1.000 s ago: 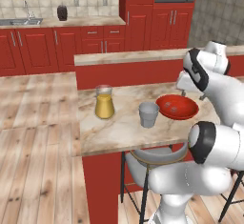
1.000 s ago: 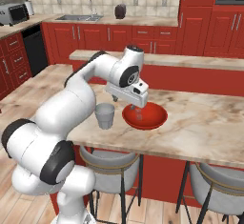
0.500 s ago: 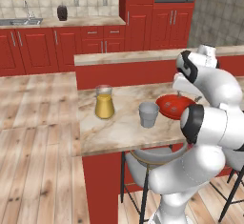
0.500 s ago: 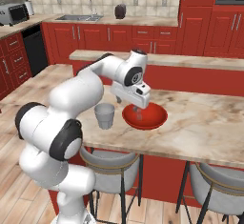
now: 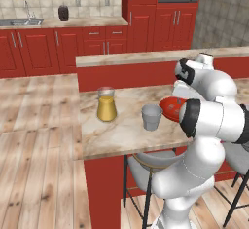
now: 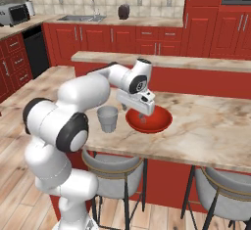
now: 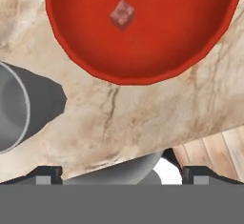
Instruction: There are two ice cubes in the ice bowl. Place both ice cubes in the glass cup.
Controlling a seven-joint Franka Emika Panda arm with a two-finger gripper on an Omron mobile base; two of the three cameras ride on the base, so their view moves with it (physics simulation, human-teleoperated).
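Marble surface with three vessels in a row, the hand over the red one.
From the left: one jug of orange liquid, one glass cup near the front edge, one ice bowl just beside it. Two ice cubes lie apart inside the ice bowl. The hand hangs above the bowl's near rim, fingers spread wide and empty. Two grey stools stand under the front edge.

Red cabinets; marble counter; perhaps wood floor
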